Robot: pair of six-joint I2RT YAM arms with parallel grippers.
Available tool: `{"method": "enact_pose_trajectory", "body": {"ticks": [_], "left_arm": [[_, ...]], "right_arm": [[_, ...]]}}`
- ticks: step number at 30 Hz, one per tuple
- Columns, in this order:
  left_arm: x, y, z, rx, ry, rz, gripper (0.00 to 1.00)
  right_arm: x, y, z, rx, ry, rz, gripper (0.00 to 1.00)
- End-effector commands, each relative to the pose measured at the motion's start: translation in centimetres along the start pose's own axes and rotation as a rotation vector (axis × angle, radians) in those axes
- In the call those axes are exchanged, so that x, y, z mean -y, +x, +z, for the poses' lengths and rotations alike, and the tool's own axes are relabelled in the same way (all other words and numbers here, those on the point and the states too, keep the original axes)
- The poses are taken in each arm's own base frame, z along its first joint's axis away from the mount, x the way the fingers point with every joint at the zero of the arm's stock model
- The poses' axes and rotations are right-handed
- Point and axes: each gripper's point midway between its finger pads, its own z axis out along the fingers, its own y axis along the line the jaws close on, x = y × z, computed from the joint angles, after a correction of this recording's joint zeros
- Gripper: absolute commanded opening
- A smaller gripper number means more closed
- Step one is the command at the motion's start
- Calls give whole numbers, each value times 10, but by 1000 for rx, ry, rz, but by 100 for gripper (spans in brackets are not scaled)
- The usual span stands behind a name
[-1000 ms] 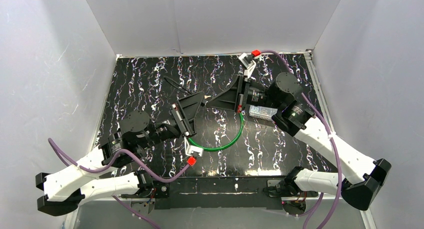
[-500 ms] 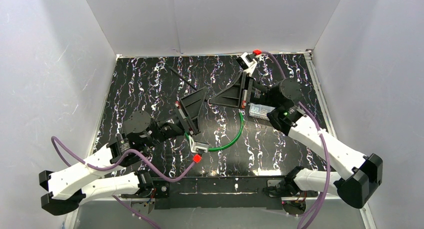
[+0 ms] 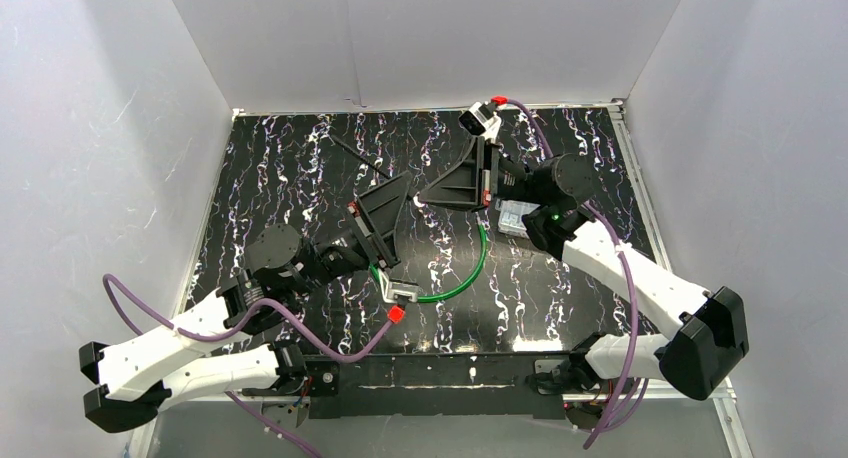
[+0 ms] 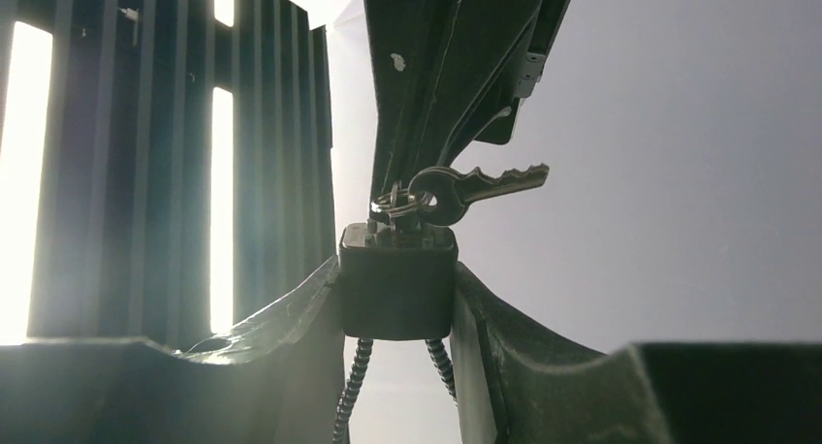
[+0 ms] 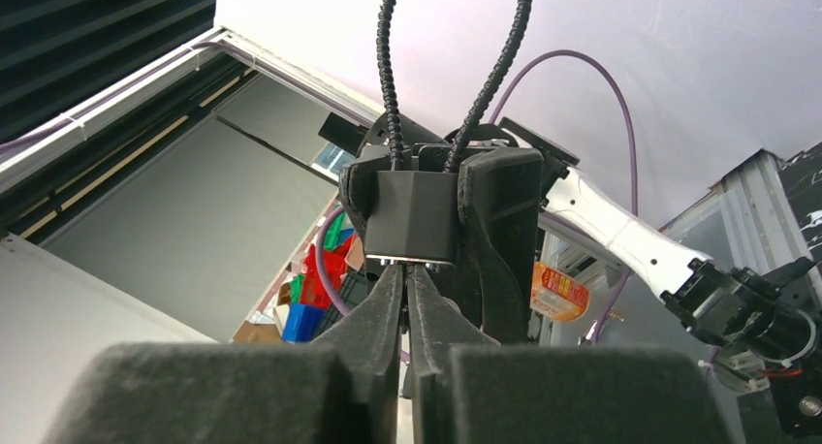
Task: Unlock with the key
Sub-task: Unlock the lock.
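Key (image 4: 477, 182) atop padlock (image 4: 397, 281), left wrist view

**Surface finishes of lock, key and table.**
The padlock (image 4: 397, 281) body looks matt black; its key (image 4: 482, 182) is bare metal with a dull sheen; the lock's cable (image 5: 384, 76) has a ribbed black sheath; the table (image 3: 290, 168) is glossy, marbled black.

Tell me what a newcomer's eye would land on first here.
Above the middle of the table, the two arms meet tip to tip: the left gripper clamps a black padlock, and the right gripper is pinched shut at its key end. A key on a ring juts sideways there, and a green cable loop curves beneath them.
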Motion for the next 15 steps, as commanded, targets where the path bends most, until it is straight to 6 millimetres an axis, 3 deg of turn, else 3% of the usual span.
{"method": "enact_pose_trajectory", "body": {"ticks": [1, 2, 5, 11, 15], "left_arm": [[-58, -4, -15, 29, -214, 164, 0], [-59, -3, -16, 26, -216, 163, 0], [-58, 1, -19, 12, -205, 150, 0], [-49, 6, -25, -9, -166, 105, 0], [-47, 10, -26, -12, -147, 65, 0]], "right_arm": [[11, -9, 2, 18, 63, 36, 17], [11, -10, 2, 17, 75, 29, 35], [5, -15, 0, 14, 129, -29, 62], [-30, -27, -10, 51, 278, -363, 74], [-21, -29, -24, 53, 448, -566, 77]]}}
